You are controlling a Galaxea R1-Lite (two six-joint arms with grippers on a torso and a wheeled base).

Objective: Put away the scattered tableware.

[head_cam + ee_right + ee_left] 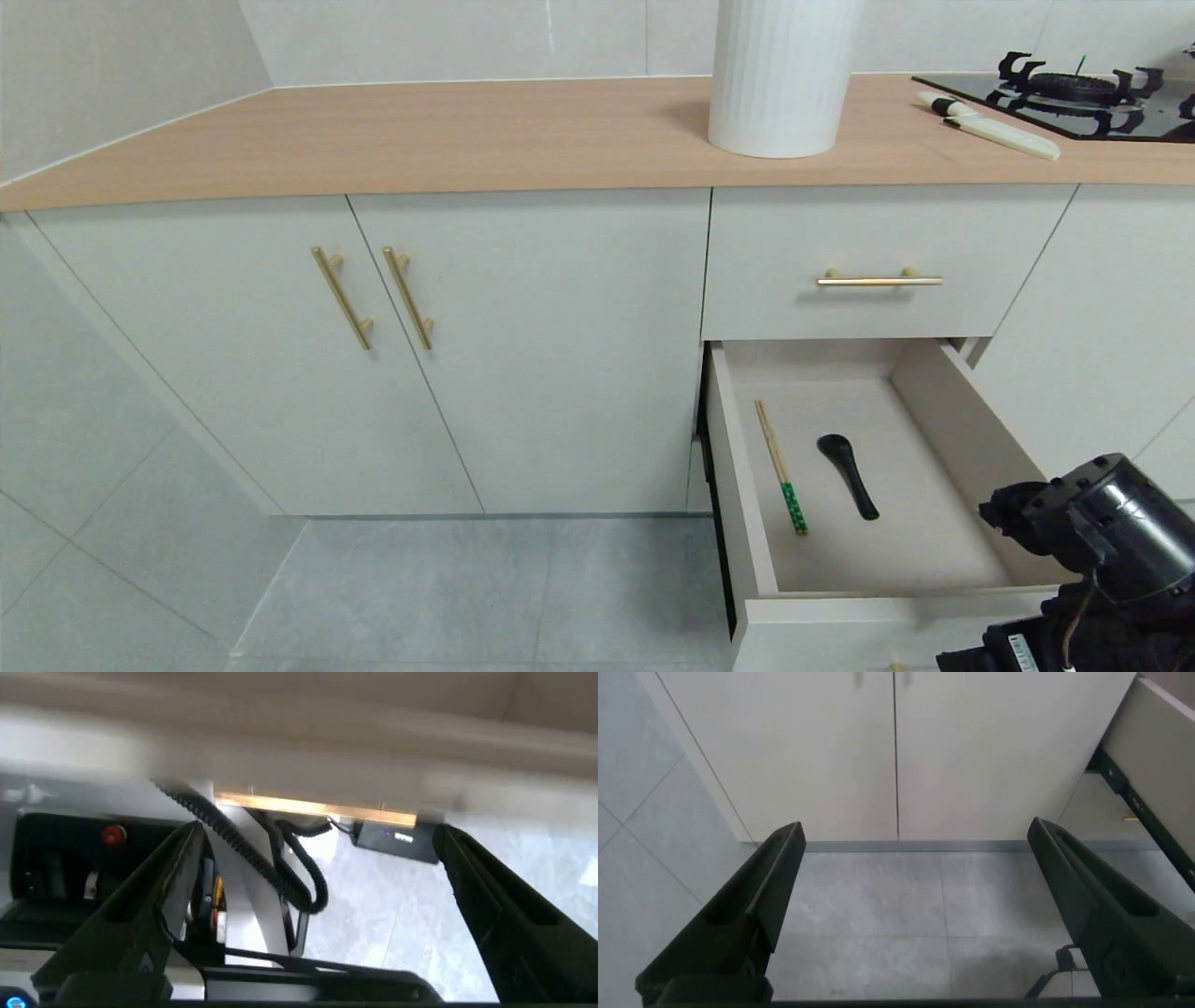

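Knife (991,132) between canister (782,75) and stove (1074,98)

left gripper (915,829): fingers spread wide. bare floor (906,924) fills the gap and runs ahead unobstructed to the closed cabinet doors (785,756), which wall off the far end. the open drawer (1158,756) juts out on the side toward the right arm, apart from the finger.

right gripper (320,831): fingers spread. the drawer's front panel and its brass handle (313,807) lie close ahead, spanning the gap; no way forward there. behind that panel the drawer is open from above. chopsticks (780,467) lie along the wall farthest from this gripper and a spoon (848,474) sits mid-floor near them, not touching. a free strip of drawer floor lies on the gripper's side of the spoon.
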